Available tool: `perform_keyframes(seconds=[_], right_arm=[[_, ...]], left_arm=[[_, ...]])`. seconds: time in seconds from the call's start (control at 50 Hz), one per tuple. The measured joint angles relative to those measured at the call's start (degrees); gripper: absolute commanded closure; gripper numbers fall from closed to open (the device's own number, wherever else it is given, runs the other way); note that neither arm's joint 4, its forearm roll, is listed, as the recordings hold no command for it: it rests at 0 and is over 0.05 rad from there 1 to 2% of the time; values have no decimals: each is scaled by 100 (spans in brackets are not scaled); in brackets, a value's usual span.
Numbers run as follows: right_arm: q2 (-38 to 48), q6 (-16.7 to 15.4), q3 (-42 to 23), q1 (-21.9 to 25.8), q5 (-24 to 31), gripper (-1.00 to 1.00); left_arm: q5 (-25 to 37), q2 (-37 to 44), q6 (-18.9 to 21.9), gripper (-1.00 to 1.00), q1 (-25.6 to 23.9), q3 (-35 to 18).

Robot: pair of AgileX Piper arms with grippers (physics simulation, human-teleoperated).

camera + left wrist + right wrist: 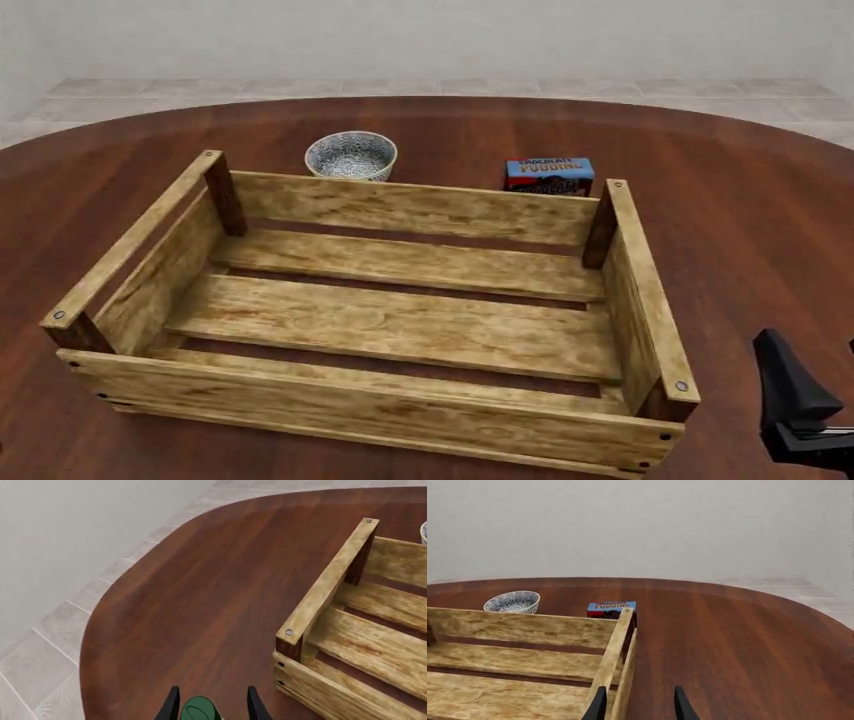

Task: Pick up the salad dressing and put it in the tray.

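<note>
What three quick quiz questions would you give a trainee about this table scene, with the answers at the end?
1. True or false: the light wooden slatted crate already has something lying inside it.
2. In the left wrist view, what sits between the fingers of the left claw? A: a dark green bottle cap. B: a red apple. C: nothing.
3. Fill in: in the front view, beyond the crate's far wall, the small round patterned bowl stands to the ___ of the blue chocolate pudding box.

Key: 1 false, the crate is empty; 2 A; 3 left.
</note>
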Motion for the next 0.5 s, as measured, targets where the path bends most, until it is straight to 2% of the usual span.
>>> perform_keyframes(seconds=[0.5], right_arm=[[29, 20, -9, -23, -18, -100]], left_arm=[[-428, 237, -7, -100, 183, 319]])
